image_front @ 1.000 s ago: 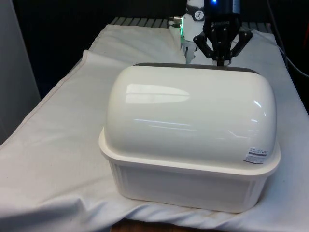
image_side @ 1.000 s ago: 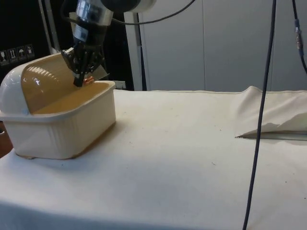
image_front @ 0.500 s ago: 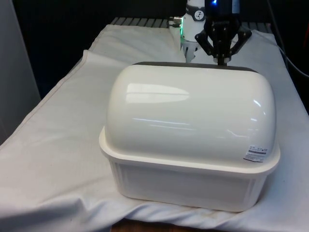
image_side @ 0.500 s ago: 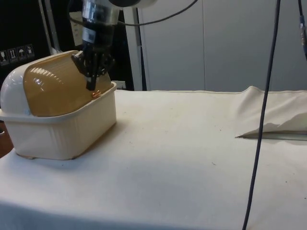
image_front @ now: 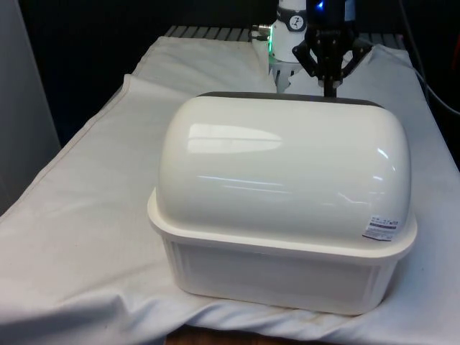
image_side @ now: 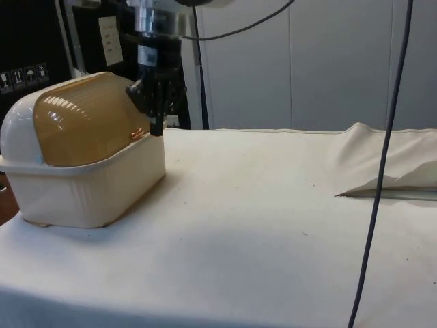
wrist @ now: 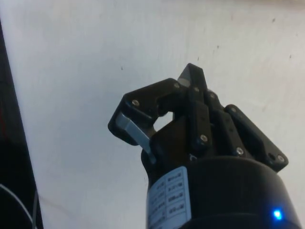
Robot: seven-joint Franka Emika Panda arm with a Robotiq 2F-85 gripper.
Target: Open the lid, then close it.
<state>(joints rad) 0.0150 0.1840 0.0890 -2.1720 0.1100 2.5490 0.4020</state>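
Observation:
A cream bread box [image_front: 287,273] [image_side: 89,188] stands on the white cloth with its rounded back [image_front: 287,165] towards the front view. In the side view its tan roll lid [image_side: 89,126] lies down over the opening and reaches the box's rim. A small copper knob [image_side: 136,134] sits at the lid's lower edge. My gripper [image_front: 330,90] [image_side: 158,130] [wrist: 192,76] points down just beyond that edge, close to the knob. It is shut, its fingertips are together, and nothing is between them.
White cloth [image_side: 259,225] covers the table on the open side of the box. A raised fold of cloth [image_side: 389,164] lies at the side view's right. A black cable [image_side: 375,178] hangs down in front of it.
The lid has rolled down from half open to lying over the opening. My gripper moved with its edge towards the side view's right and lower, past the box's rim.

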